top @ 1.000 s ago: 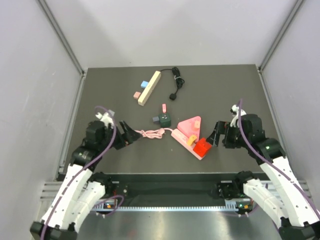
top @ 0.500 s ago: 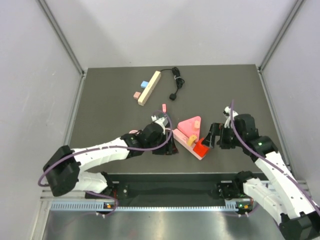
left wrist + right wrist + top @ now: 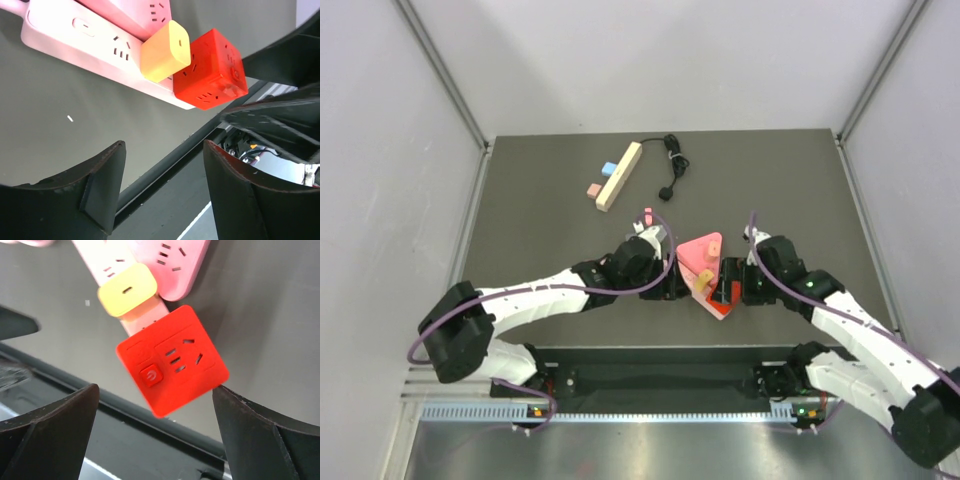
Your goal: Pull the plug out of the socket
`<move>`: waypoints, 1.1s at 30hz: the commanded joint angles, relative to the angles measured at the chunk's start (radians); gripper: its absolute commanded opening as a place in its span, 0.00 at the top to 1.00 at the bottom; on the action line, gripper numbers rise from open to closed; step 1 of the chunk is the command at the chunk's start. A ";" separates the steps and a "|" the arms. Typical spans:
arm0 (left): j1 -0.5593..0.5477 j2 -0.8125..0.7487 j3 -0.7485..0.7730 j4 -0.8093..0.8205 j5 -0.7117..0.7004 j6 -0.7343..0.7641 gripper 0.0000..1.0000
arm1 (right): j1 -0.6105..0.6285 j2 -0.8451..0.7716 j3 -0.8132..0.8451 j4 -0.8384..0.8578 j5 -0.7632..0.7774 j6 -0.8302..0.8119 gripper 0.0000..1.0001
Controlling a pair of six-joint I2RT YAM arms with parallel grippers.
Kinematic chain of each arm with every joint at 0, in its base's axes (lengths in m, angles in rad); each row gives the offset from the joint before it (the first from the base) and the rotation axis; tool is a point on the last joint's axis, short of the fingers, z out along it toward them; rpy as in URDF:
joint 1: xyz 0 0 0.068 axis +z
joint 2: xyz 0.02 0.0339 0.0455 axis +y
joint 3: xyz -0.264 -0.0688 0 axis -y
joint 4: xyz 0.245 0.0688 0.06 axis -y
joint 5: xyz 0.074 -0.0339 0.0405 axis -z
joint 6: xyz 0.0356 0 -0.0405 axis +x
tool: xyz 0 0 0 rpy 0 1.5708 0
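Note:
A pink power strip [image 3: 95, 45] lies on the dark table with a yellow plug [image 3: 165, 50] and a red cube socket [image 3: 212, 70] plugged into it near its front end. My left gripper [image 3: 162, 150] is open and empty, hovering just in front of the strip's left side [image 3: 672, 290]. My right gripper [image 3: 155, 390] is open, with its fingers on either side of the red cube's [image 3: 172, 360] near corner, not touching. The yellow plug [image 3: 127, 290] sits just beyond the cube. In the top view the right gripper [image 3: 732, 292] is at the red cube [image 3: 723, 296].
A pink triangular socket block [image 3: 700, 248] lies against the strip. A cream bar [image 3: 619, 176] with small blue and pink blocks and a black cable with plug [image 3: 670, 168] lie at the back. A small pink block [image 3: 647, 213] is beside my left arm. The table's front rail [image 3: 150, 415] is just below the grippers.
My left arm has swung right from the table's left side to the power strip. My right gripper has moved left and closer to the red cube.

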 commanded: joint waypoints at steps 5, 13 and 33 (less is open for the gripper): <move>-0.001 -0.055 -0.068 0.129 0.010 -0.026 0.35 | 0.060 0.090 0.037 0.063 0.163 -0.016 0.04; 0.000 -0.117 -0.217 0.246 0.038 -0.125 0.35 | 0.060 0.095 0.032 0.115 0.155 -0.069 0.04; 0.080 -0.134 -0.358 0.409 0.156 -0.184 0.23 | 0.062 0.168 0.003 0.192 0.040 -0.100 0.23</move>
